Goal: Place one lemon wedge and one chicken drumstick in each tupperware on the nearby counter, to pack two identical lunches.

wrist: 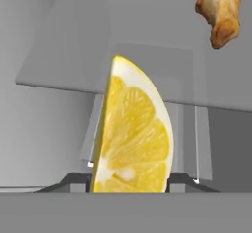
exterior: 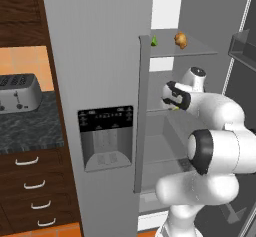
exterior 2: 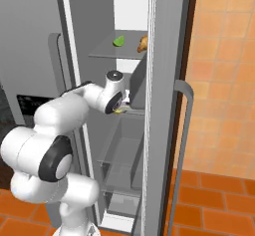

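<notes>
While the arm reaches into the open fridge, its gripper sits at the middle shelf, and the hand view puts the yellow lemon wedge directly between the two dark finger tips. The wedge stands on end, long axis running up and away from the jaws, cut face toward the camera, rind arcing on the right. Both tips sit hard against its lower flanks; whether they have clamped it or are merely touching, I cannot tell. In the left base view a fleck of yellow shows at the gripper.

On the shelf above lie the green lemon wedge and a chicken drumstick, well apart from the gripper. The counter with the silver toaster lies off to the left, beyond the fridge door.

Judgement: the wedge is centred in the jaws; no sideways correction needed, only a firm close and a straight withdrawal.
</notes>
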